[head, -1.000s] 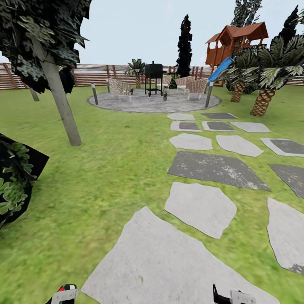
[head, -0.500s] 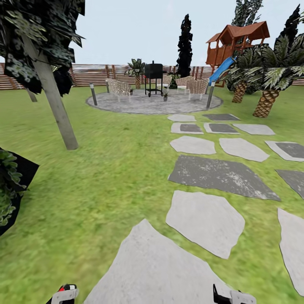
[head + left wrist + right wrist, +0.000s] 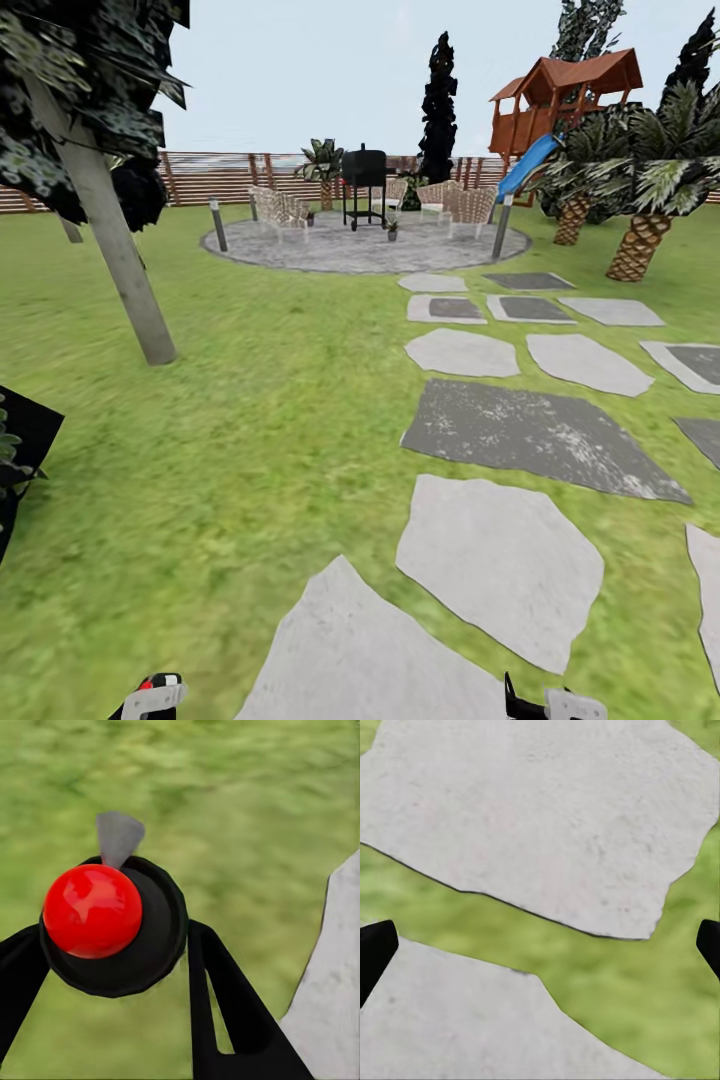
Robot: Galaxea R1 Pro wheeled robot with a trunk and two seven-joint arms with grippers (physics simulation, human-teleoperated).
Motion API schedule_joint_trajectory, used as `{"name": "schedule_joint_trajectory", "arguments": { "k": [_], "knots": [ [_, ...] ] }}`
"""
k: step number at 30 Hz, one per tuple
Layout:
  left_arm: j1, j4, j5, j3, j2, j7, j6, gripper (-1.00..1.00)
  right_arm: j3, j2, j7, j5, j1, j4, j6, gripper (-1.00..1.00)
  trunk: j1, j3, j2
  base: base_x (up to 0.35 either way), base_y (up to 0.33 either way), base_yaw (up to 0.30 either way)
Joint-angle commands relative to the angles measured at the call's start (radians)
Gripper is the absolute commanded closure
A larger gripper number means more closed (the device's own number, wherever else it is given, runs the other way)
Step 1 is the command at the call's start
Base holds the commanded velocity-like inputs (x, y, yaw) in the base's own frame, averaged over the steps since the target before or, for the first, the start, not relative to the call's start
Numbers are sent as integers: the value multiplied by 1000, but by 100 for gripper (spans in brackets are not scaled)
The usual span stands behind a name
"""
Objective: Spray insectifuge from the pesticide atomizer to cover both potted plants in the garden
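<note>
From my head camera, my left gripper (image 3: 150,697) sits at the near edge with a red cap peeking above it, and my right gripper (image 3: 545,705) sits beside it, the left low over grass, the right over the stepping stones (image 3: 495,560). Well ahead of both lies the round paved patch (image 3: 365,248) with a grill (image 3: 364,185) and chairs, backed by the wooden fence (image 3: 215,175). A small potted plant (image 3: 391,228) stands on that paving, far beyond my grippers; it is too small to say more, and I cannot pick out the second one. A tree trunk (image 3: 115,260) leans off to my left, so drifting that way risks a bump.

In my left wrist camera, the pesticide atomizer (image 3: 105,919) is clamped between my black fingers (image 3: 225,1005), its red top facing the lens, grass below. The grip looks off-centre toward one finger, so jolting over stone edges could twist or drop the bottle.

In my right wrist camera, my fingertips (image 3: 375,952) stand wide apart, holding nothing, with pale stones and a grass strip beneath. I judge the main hazard to be spraying from too far away and leaving leaves uncovered.
</note>
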Motion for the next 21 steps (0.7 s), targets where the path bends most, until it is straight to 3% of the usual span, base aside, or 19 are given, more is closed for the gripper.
{"name": "schedule_joint_trajectory", "arguments": {
  "k": [1,21],
  "knots": [
    [-1,0,-1,9,0,-9,-2,100,-1,0,-3,2,-1,1,-3,-100,0,-1,0,340,0,0],
    [-1,2,1,11,1,-9,-2,100,-1,0,-3,2,-1,1,-3,-100,0,-1,0,340,0,0]
  ]
}}
